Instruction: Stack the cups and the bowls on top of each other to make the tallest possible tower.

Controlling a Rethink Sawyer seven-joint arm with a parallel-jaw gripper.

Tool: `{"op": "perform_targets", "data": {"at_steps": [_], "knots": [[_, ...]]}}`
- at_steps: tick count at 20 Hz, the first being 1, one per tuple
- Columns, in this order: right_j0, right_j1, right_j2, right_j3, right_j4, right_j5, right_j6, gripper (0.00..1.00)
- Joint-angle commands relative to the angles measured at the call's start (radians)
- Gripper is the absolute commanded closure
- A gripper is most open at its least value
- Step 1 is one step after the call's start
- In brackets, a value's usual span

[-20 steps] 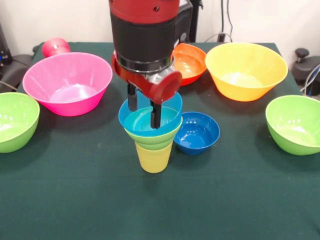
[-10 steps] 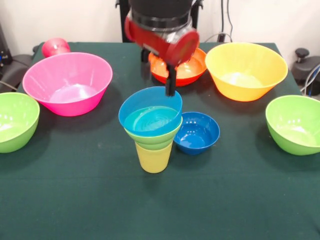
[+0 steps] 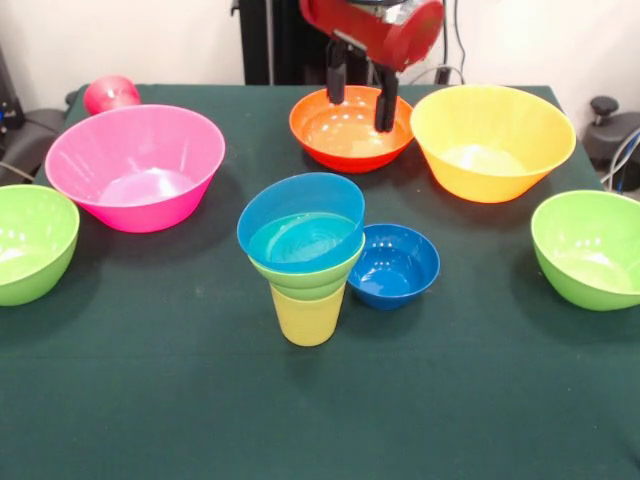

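Black fingers [image 3: 386, 105] hang down from the red gripper [image 3: 360, 98], spread apart with clear space between them, nothing held, and their tips hover over the orange-red bowl [image 3: 350, 130] at the far side of the table; whether they touch its rim I can't tell. Only the wrist end of the arm [image 3: 375, 22] shows, red and rounded, coming down from the top edge and pointing almost straight down. Out in the middle of the green table [image 3: 320, 400] stands the tower [image 3: 303, 255]: a pale yellow cup [image 3: 307, 318] upright at the base, lime green bowls nested in it, and a light blue bowl [image 3: 300, 218] seated on top, leaning a little to one side. Just beside the tower, touching or nearly so, sits the dark blue bowl [image 3: 394, 265]. Well apart to the left is the big pink bowl [image 3: 135, 165], with the red cup [image 3: 111, 94] lying behind it at the table's corner. Near the gripper on the right sits the large yellow-orange bowl [image 3: 492, 140], and two loose lime green bowls rest at the table's edges, one left [image 3: 30, 243], one right [image 3: 590, 248]
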Motion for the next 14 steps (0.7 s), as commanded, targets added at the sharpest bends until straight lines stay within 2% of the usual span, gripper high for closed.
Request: {"op": "perform_targets", "data": {"at_steps": [1,6,8,10,14], "knots": [[0.043,-0.041,0.089,0.233,-0.036,-0.068,0.011,0.0],[0.066,-0.08,0.076,0.323,-0.042,-0.127,0.035,0.0],[0.061,-0.105,0.08,0.422,-0.036,-0.208,0.032,0.0],[0.049,-0.116,0.085,0.481,-0.033,-0.261,0.026,0.0],[-0.006,-0.149,0.101,0.662,-0.039,-0.418,0.0,0.0]]}}
